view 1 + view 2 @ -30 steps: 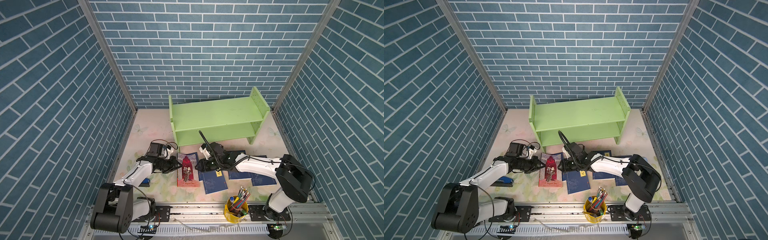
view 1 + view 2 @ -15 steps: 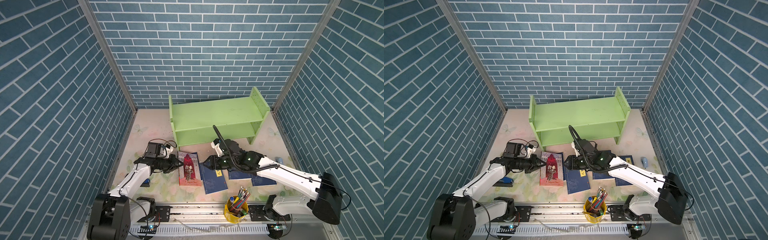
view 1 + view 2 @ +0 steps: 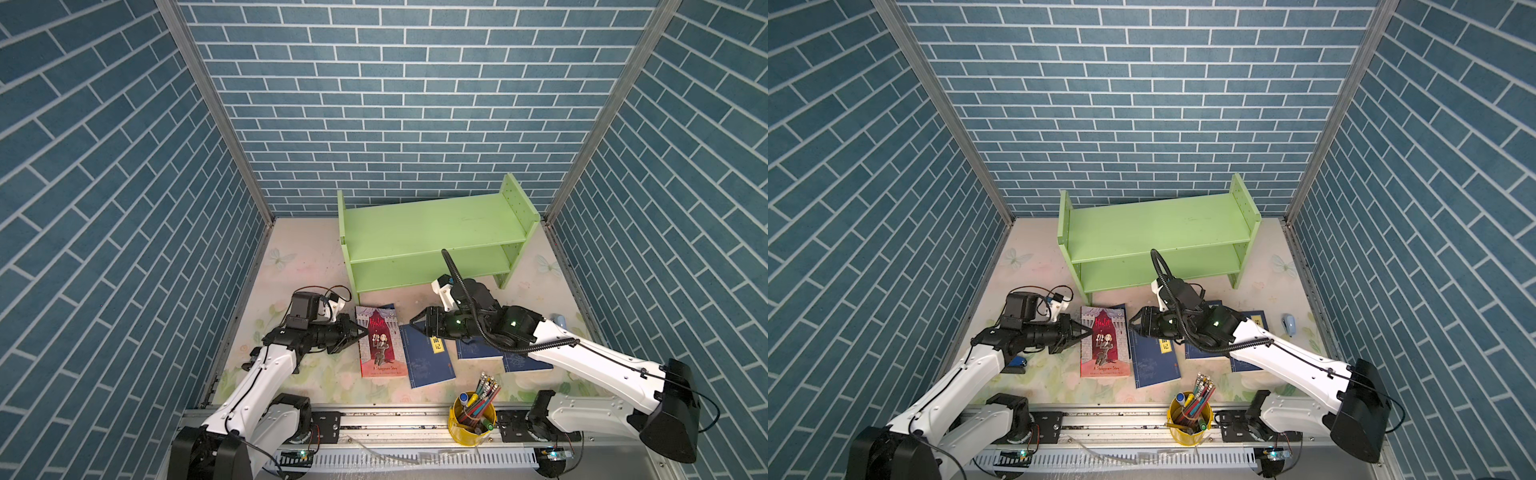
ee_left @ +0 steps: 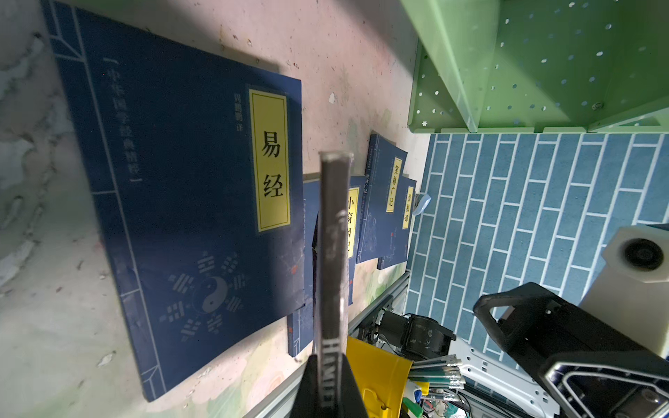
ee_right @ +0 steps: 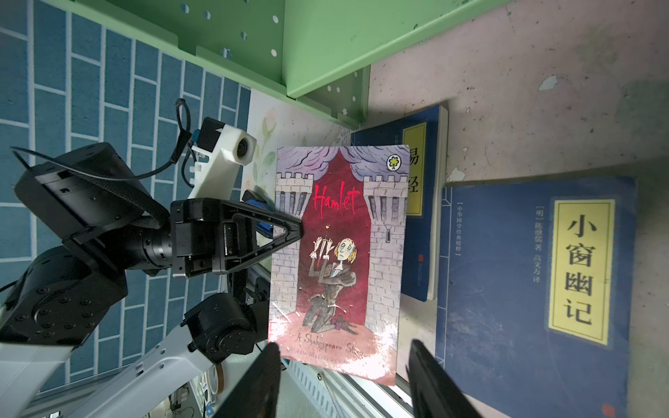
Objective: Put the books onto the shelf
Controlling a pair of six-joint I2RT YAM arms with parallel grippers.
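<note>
My left gripper (image 3: 360, 332) is shut on the spine edge of the red-and-grey Hamlet book (image 3: 380, 349), holding it just above the table; the spine (image 4: 333, 253) runs out from between its jaws. Beneath it lies a navy book (image 4: 181, 199) with a yellow label. My right gripper (image 3: 417, 326) is open and empty, over a second navy book (image 3: 428, 361), facing the Hamlet cover (image 5: 340, 253). Two more navy books (image 3: 478, 351) (image 3: 523, 363) lie partly under the right arm. The light-green shelf (image 3: 428, 232) stands behind with bare tiers.
A yellow cup of pencils (image 3: 471, 415) stands at the front edge near the right arm's base. A blue stapler (image 3: 1015, 361) lies under the left arm. A small pale-blue object (image 3: 1288, 323) sits by the right wall. Brick-pattern walls close in three sides.
The right arm has stretched out, its elbow swinging right, and its jaws have opened wider. The left gripper keeps its grip on the Hamlet book and has risen slightly.
</note>
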